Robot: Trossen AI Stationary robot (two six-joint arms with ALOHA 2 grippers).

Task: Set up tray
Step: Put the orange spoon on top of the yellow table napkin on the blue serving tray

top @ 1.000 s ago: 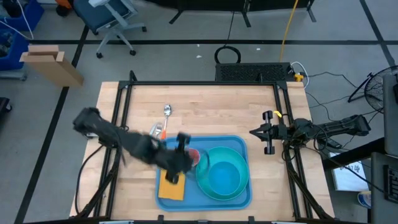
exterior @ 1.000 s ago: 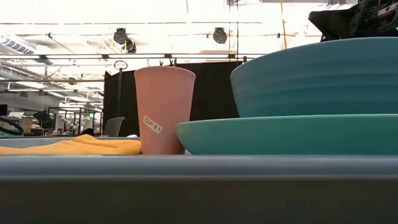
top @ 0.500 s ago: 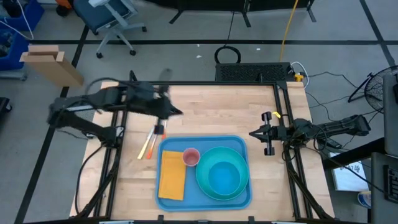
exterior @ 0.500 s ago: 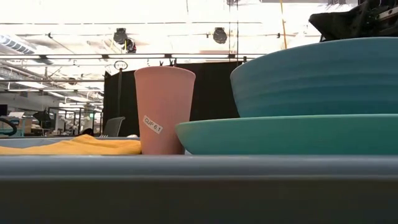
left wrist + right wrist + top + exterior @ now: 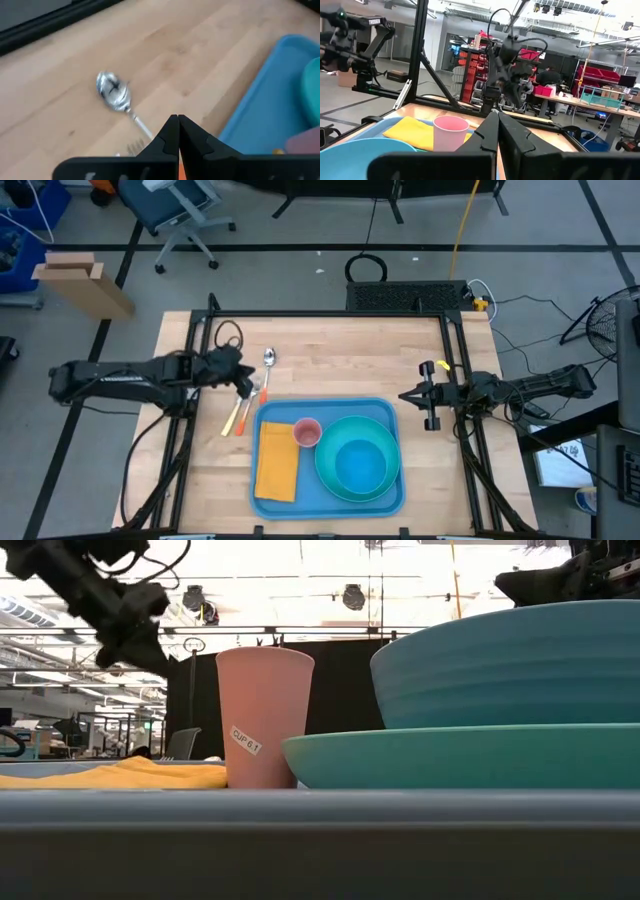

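Observation:
The blue tray [image 5: 320, 406] lies at the table's near middle. On it lie a folded yellow napkin [image 5: 277, 465] and a turquoise plate [image 5: 322, 468] with a blue bowl [image 5: 358, 462] in it, and a pink cup [image 5: 307, 432] stands upright between them. My left gripper [image 5: 248, 383] is shut and moves above the wood just off the tray's far left corner, between a metal spoon [image 5: 114, 91] and the orange-handled cutlery [image 5: 240, 415]. My right gripper [image 5: 408, 395] is shut and waits off the tray's far right corner.
The spoon [image 5: 268, 360] lies on the bare wood beyond the tray. The orange-handled cutlery lies left of the tray's far corner. Black frame rails run along both table sides. Open wood stretches across the table's far half.
My left gripper has drawn back from over the tray beside the pink cup, swung down and toward the table's far left, and is still moving above the wood near the spoon. The cup, napkin, plate and bowl have stayed in place.

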